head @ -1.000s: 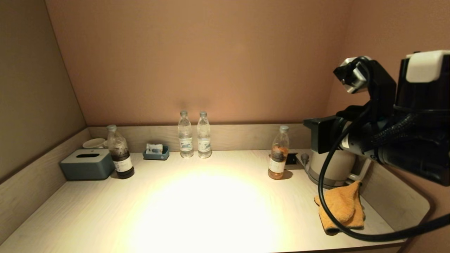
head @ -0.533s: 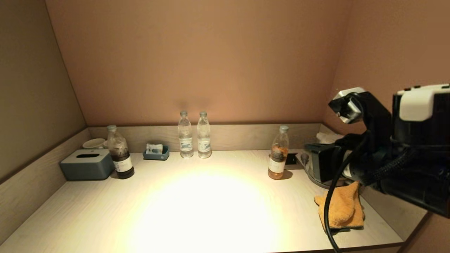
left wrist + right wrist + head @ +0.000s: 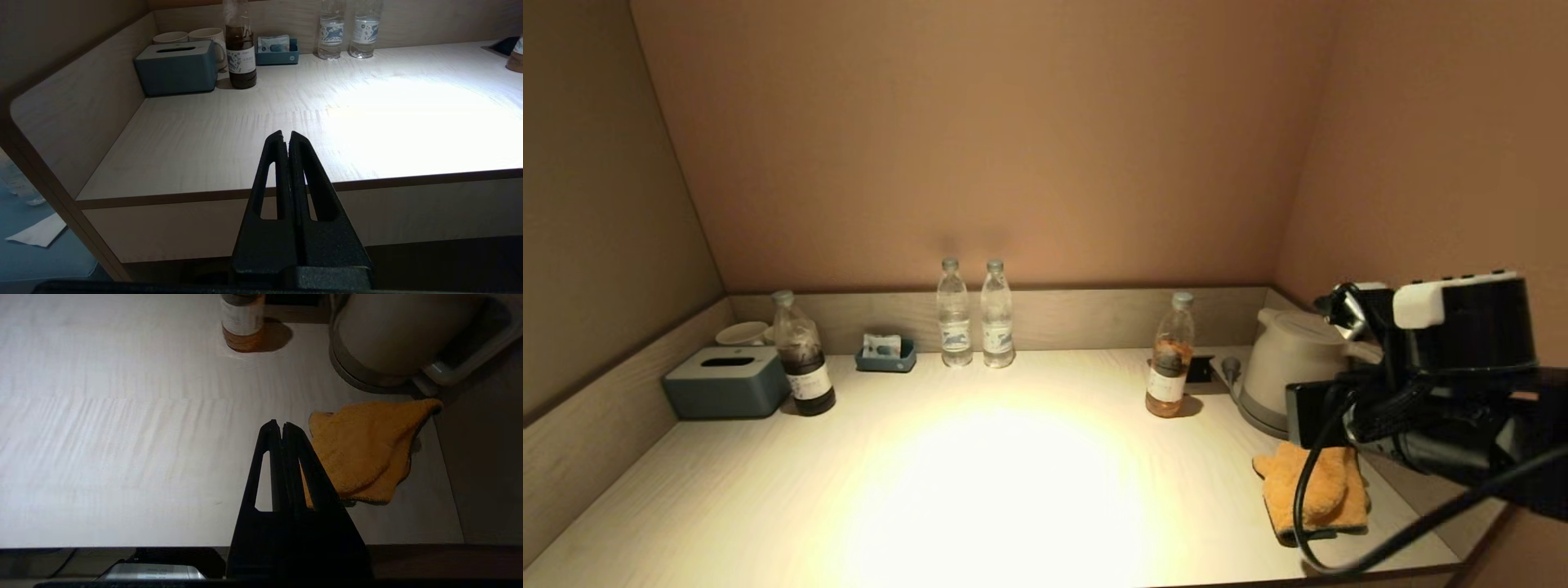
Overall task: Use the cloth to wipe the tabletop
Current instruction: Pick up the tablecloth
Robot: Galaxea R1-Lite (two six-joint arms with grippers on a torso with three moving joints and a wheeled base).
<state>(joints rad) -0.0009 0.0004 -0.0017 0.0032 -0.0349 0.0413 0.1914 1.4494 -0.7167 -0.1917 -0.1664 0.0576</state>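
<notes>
Orange cloth [image 3: 1313,492] lies crumpled at the near right of the tabletop [image 3: 980,482], just in front of the white kettle [image 3: 1286,367] and close to the right side panel. My right gripper [image 3: 278,425] hovers above the table just left of the cloth, fingers pressed together, not touching it. Left gripper [image 3: 286,136] is parked off the near edge on the left, fingers also pressed together, holding nothing. I judge the task barely started: cloth not picked up, no wiping done. Left to do: spread the right fingers, grab the cloth, sweep the surface. Amber bottle [image 3: 1169,359] near the kettle, two water bottles [image 3: 974,314] at the far wall, tissue box [image 3: 725,381] far left.
</notes>
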